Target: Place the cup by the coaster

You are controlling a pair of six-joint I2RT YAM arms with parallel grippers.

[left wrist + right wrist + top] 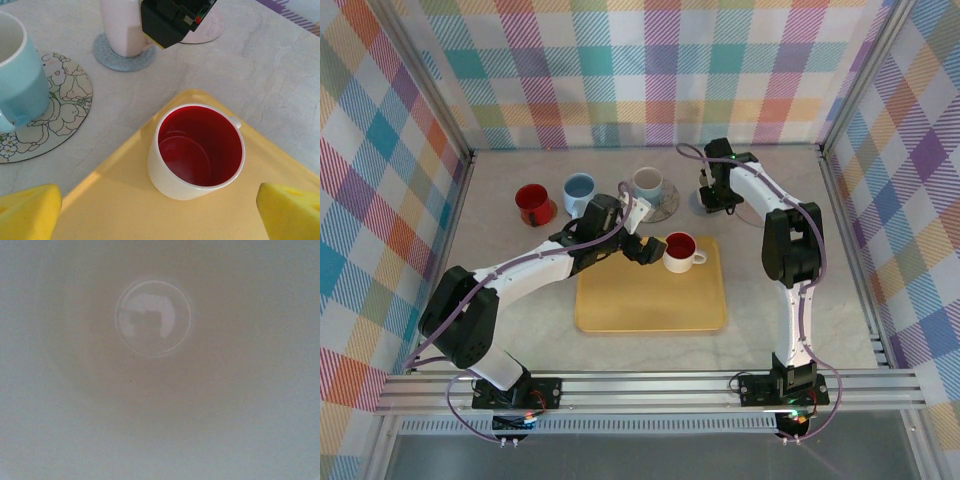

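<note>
Bench (840,300) pale, plaid walls (640,70) around. Near: yellow tray (650,305) carries the white cup (680,250), upright; my left tool (645,252) released, jaws wide, just short of it. Risk: off-centre closing tips it. Far: pale coaster (212,25) beside right tool (718,205), grip unreadable; my arms could collide there.

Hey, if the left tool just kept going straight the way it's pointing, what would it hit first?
Most likely the white cup with the red inside, standing on the yellow tray. It sits centred just ahead of the open left tool, with nothing visible in between, though depth is hard to judge.
</note>
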